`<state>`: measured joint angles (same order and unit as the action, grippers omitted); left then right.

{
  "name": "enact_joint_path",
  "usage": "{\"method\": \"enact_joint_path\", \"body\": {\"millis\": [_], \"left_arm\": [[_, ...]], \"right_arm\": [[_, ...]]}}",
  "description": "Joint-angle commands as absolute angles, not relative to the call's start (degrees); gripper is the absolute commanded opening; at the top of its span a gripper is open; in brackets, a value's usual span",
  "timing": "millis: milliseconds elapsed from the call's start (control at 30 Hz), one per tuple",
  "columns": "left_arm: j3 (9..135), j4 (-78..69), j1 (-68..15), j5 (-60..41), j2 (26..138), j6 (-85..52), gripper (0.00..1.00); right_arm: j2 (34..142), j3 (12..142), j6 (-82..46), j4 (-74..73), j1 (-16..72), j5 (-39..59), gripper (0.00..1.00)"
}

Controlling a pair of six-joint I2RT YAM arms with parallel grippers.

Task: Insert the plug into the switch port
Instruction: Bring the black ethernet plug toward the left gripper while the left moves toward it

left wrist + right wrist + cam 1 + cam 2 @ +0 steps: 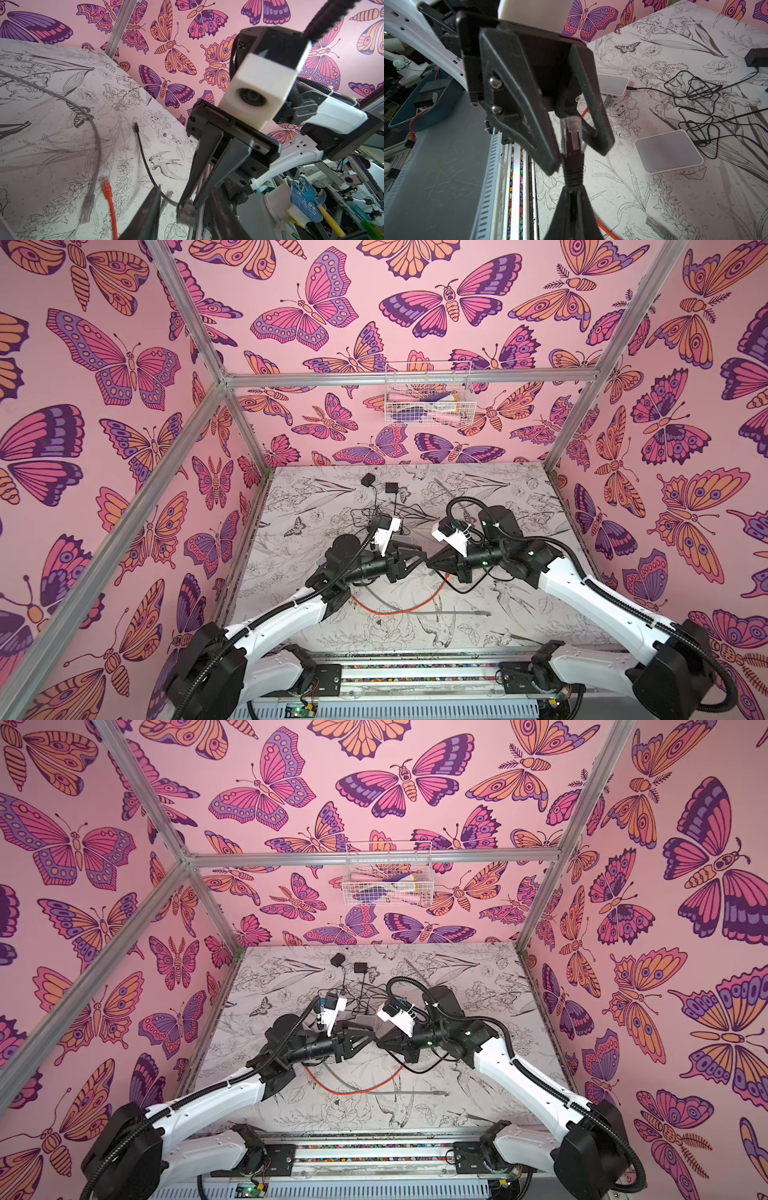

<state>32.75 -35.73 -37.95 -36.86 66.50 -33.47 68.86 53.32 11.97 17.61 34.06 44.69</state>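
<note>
My right gripper point(572, 189) is shut on the black boot of a cable, and its clear plug point(571, 133) sticks out past the fingertips. The two grippers meet tip to tip above the table's middle in both top views, the left gripper point(419, 560) against the right gripper point(431, 562). In the left wrist view the blurred plug point(187, 209) sits between the fingers point(149, 216) of my open left gripper point(185, 188), with a gap on each side. A white switch point(668, 151) lies flat on the table below, and a second switch point(612, 84) lies farther off with a cable plugged in.
Loose on the table are a grey cable point(89, 203), an orange cable point(108, 191) and a black cable end point(136, 125). A tangle of thin black wires point(695, 89) leads to two black adapters point(368, 479) near the back. A wire basket point(428, 393) hangs on the back wall.
</note>
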Motion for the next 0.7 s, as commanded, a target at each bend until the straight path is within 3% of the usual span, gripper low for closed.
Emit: {"method": "enact_joint_path", "body": {"millis": [0, 367, 500, 567, 600, 667], "left_arm": [[33.0, -39.1, -38.5, -37.7, 66.5, -32.8, 0.34], [32.2, -40.3, -38.5, -36.9, 66.6, -32.9, 0.0], [31.8, -40.4, -38.6, -36.9, 66.3, -33.0, 0.0], [31.6, -40.3, -38.5, -36.7, 65.9, -32.7, 0.0], [31.5, -40.1, -38.5, -36.7, 65.6, -32.4, 0.0], [31.4, -39.7, -38.5, -36.9, 65.2, -31.8, 0.0]], "right_arm": [[69.1, 54.6, 12.4, 16.9, 34.3, 47.3, 0.0], [69.5, 55.1, 12.1, 17.4, 34.4, 48.3, 0.0], [69.0, 55.1, 12.1, 17.6, 34.4, 48.5, 0.0], [68.6, 55.1, 12.2, 18.0, 34.4, 48.8, 0.29], [68.3, 55.2, 12.8, 18.8, 34.3, 49.6, 0.39], [67.3, 55.1, 13.9, 20.4, 34.0, 50.5, 0.45]]}}
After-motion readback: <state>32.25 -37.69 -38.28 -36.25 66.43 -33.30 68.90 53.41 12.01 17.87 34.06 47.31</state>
